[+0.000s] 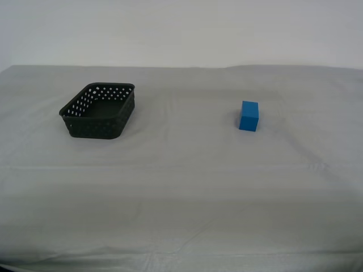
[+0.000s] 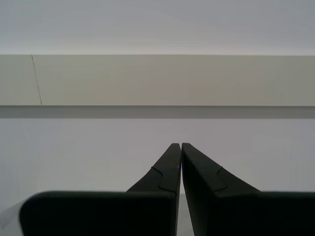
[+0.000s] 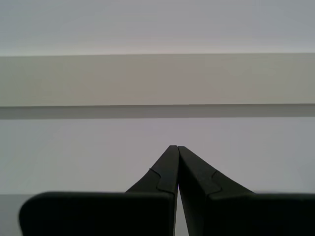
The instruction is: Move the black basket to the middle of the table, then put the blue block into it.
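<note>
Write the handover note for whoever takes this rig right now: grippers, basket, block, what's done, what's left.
My first gripper: shut, empty, facing a wall, not over the table.
My second gripper: shut, empty, same.
Black basket: upright and empty on the table, toward the exterior view's left, not in the middle.
Blue block: on the cloth toward the exterior view's right, well apart from the basket.
Done: nothing.
Left: move the basket to the middle, then put the block in it.

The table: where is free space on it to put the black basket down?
The table is bare between the black basket and the blue block, a wide middle strip. The whole near part in front of both is bare too. Nothing is crowded; only these two things lie on the cloth.
</note>
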Robot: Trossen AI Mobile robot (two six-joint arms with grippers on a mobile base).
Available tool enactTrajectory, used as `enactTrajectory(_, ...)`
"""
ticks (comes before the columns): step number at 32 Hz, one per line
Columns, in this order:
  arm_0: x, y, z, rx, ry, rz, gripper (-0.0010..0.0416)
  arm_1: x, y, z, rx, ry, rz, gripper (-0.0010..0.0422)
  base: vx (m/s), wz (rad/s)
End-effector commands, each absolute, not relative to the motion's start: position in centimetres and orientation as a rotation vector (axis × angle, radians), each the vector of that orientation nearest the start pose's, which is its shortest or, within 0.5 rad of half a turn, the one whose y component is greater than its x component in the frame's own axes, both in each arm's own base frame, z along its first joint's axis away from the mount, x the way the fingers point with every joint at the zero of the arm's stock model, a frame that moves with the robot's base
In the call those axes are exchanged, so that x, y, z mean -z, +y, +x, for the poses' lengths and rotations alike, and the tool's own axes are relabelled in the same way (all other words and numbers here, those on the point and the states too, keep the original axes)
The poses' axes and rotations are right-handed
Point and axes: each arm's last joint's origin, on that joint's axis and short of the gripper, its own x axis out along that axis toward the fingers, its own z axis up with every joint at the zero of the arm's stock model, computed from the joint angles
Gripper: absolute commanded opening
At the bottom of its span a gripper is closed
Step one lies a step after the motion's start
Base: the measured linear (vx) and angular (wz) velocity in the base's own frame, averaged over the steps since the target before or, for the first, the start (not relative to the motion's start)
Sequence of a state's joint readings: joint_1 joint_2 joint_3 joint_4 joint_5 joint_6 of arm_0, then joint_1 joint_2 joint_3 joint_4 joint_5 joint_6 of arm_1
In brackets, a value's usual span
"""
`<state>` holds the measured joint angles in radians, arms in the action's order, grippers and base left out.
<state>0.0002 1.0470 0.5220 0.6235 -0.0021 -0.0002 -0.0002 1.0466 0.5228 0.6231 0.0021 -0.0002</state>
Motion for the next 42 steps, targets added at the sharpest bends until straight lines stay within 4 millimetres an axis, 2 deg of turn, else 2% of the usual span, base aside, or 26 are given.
enactTrajectory(1, -27.2, 0.0, 22.6, -0.003, -0.104, 0.000, 0.0000, -27.2, 0.0, 22.6, 0.001, -0.103, 0.000, 0.0000, 0.000, 0.000)
enactTrajectory(27, -27.1, 0.0, 22.6, -0.004, -0.095, 0.004, 0.0000, -26.9, 0.0, 22.7, 0.001, -0.078, -0.001, 0.0000, 0.000, 0.000)
enactTrajectory(37, -26.1, 0.1, 22.7, -0.013, 0.009, 0.082, 0.0001, -26.0, 0.0, 23.8, -0.002, 0.317, -0.018, 0.0000, 0.000, 0.000)
enactTrajectory(42, -26.0, 0.2, 22.7, -0.016, 0.023, 0.083, 0.0000, -25.3, -0.1, 26.3, 0.032, 0.588, 0.001, 0.0000, 0.000, 0.000)
